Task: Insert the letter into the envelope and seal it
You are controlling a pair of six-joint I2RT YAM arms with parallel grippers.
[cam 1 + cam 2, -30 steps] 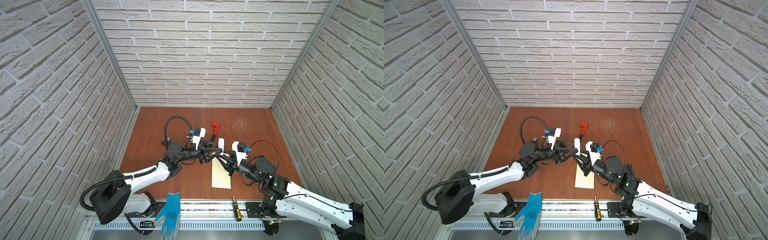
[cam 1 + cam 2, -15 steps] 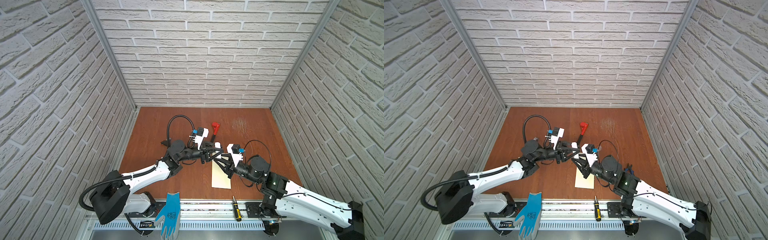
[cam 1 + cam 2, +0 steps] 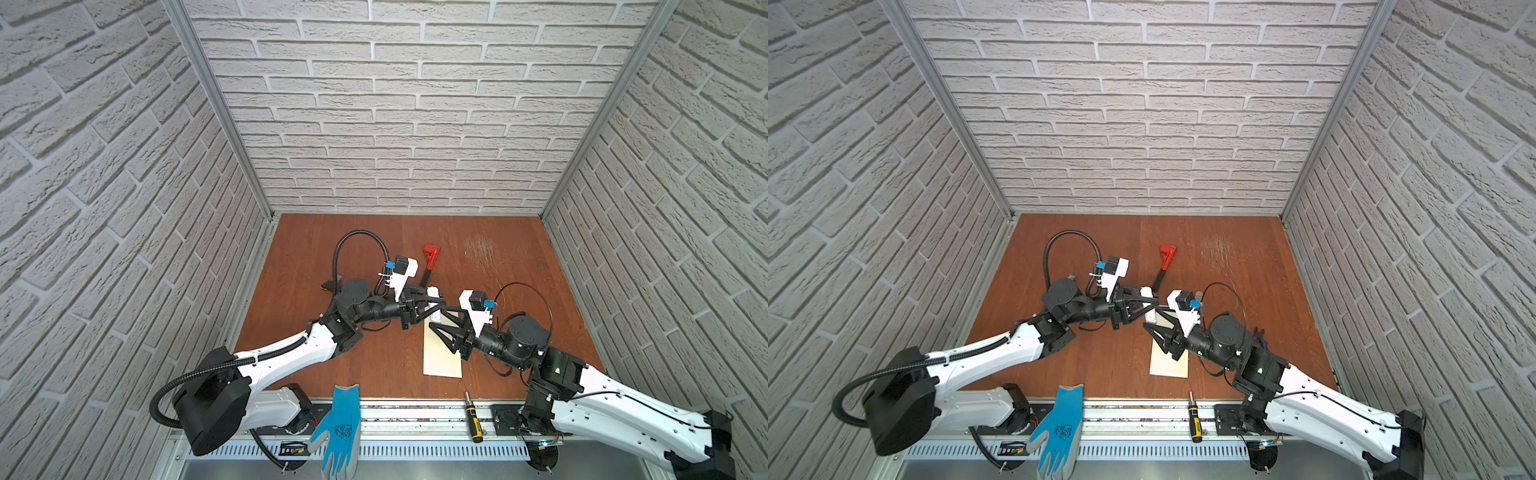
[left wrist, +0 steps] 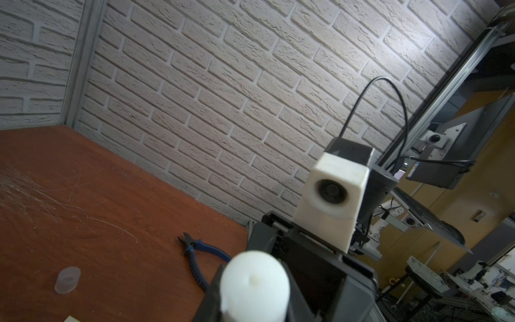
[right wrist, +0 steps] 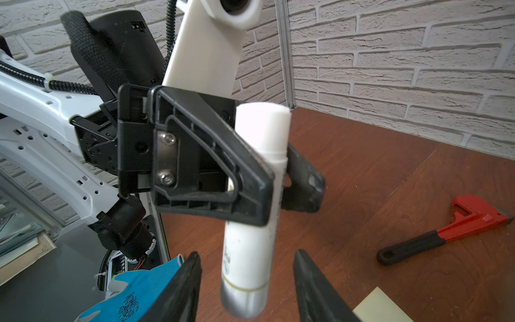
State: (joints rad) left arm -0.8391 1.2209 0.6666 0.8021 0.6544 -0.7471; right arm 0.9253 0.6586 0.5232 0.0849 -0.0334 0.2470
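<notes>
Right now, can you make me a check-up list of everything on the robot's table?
Surface: brown wooden table, scratched near the back.
Job's things: cream envelope lying flat; letter: nothing seen; capped glue stick held up.
Clutter: red wrench, blue pliers, clear cap on the table; blue glove, screwdriver on the front rail.
Grippers: left gripper shut on the glue stick; right gripper open around its lower end.
Cables: black hose loops over the left arm; thin cable over the right.
Surroundings: white brick walls.

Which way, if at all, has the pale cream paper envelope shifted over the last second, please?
No: the pale cream paper envelope keeps its near right corner just beyond the tip of the black and yellow screwdriver on the front rail.
</notes>
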